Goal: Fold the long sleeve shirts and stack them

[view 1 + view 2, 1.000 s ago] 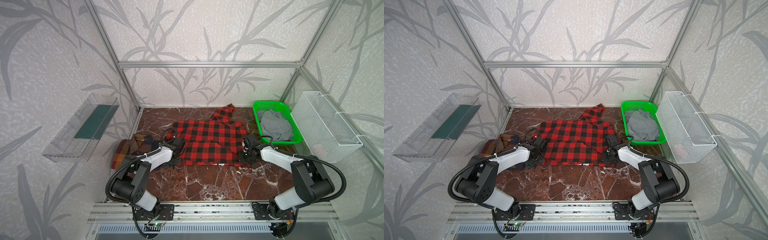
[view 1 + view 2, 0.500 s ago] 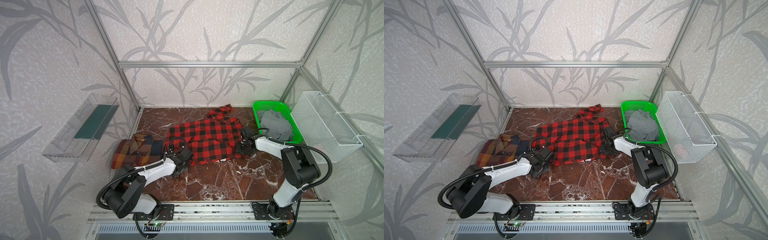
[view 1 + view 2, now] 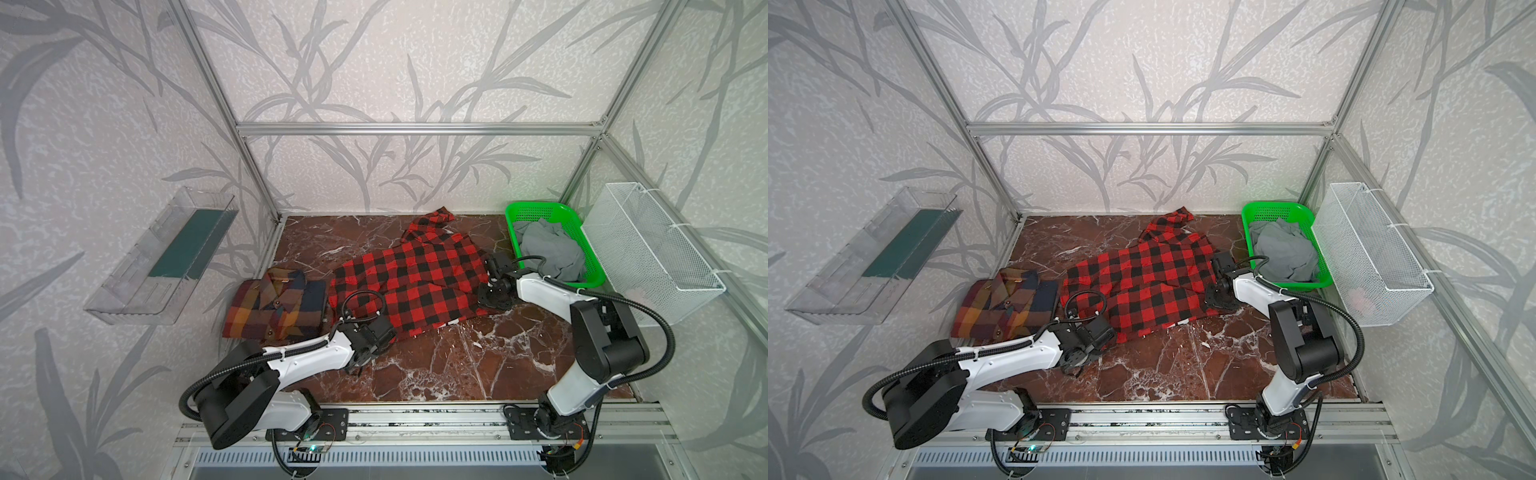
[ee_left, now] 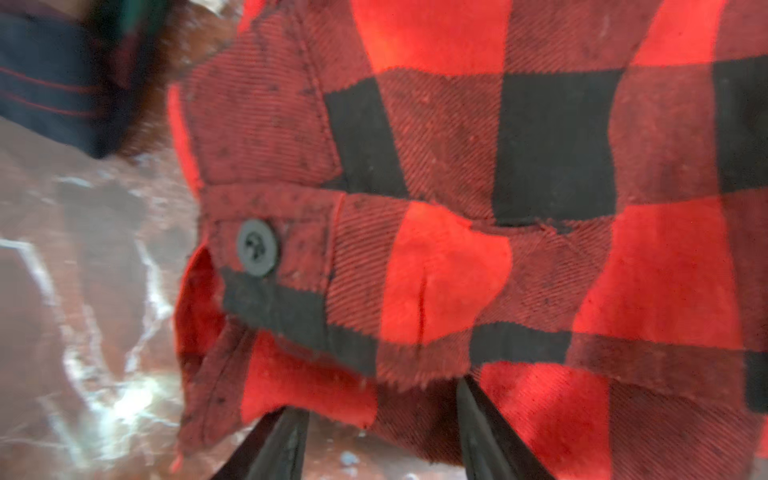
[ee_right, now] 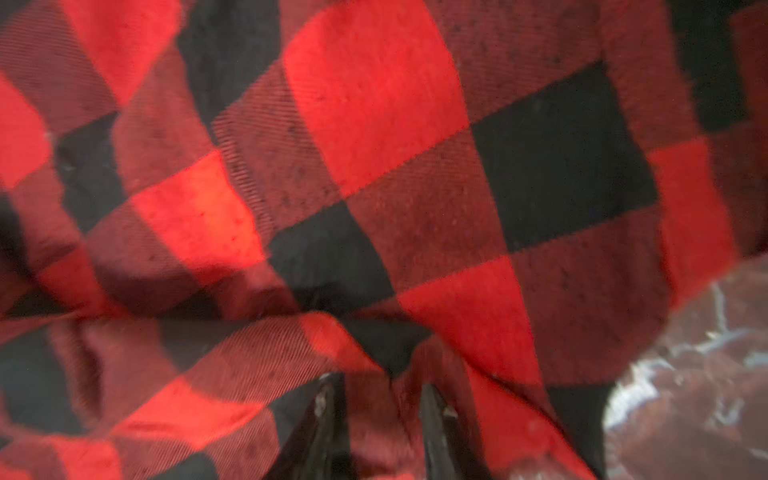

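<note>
The red shirt (image 3: 415, 286) lies spread on the counter (image 3: 457, 374) at the middle of both top views. Its long axis runs from lower left to upper right, with a sleeve sticking out toward the back wall. The two arms sit at opposite ends of that slant.

The left end effector (image 4: 374, 407) is at the shirt's lower-left corner, beside a buttoned cuff (image 4: 257, 248). Its jaws stand apart with the hem over their tips, and I cannot tell whether it holds cloth. The right end effector (image 5: 378, 390) is at the shirt's right edge. Its jaws are narrow, with a ridge of fabric bunched between them, so it looks closed on the shirt.

From either one, the body of the shirt lies inward toward frame centre, so a fold would likely carry an edge across the short axis.

The plaid shirt (image 3: 276, 303) lies folded at centre left, just beside the red shirt's left edge and nearer the left arm. Stacking would probably go that way.

The green basket (image 3: 513, 232) holding grey cloth (image 3: 548, 253) stands just behind the right arm and crowds it. The counter at the bottom of the frame is bare.
</note>
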Robot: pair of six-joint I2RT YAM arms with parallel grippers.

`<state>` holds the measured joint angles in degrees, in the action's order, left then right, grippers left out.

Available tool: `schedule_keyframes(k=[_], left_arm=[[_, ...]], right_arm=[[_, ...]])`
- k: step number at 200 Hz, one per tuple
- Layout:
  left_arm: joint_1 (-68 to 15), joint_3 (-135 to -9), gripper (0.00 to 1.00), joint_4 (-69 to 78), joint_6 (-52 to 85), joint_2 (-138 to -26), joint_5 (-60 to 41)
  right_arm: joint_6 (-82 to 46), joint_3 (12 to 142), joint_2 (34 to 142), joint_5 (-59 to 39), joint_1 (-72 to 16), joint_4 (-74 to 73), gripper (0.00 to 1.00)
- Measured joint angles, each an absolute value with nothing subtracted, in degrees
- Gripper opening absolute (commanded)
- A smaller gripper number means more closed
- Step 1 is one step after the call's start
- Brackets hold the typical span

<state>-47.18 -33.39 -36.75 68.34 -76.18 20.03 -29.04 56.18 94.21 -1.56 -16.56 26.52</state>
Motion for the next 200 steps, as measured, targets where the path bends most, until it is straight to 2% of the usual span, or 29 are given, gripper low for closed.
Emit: schedule_keyframes(k=[35,81,109,154,200], left_arm=[[-46.2,-33.5,0.58,-38.8,66.0,-75.2,21.5],[-43.5,-33.5,0.58,-39.0,63.4,-73.5,21.8],[-41.3,-33.5,0.58,-39.0,61.4,-72.1,21.5],[-38.9,-33.3,0.59,-38.4,58.7,-70.2,20.5],[-38.8,-32.8,0.61,-37.7,57.8,-70.0,17.0]], right_arm=[[-28.6,57.0,90.4,-2.0,-17.3,25.5,0.36],[-28.5,58.8,98.7,-2.1,-17.5,24.0,0.36],[-29.1,56.0,98.6,-2.0,-17.6,23.2,0.35],[-30.7,46.2,90.7,-3.5,-17.9,19.4,0.35],[-32.6,36.1,78.5,-5.0,-19.1,22.5,0.35]])
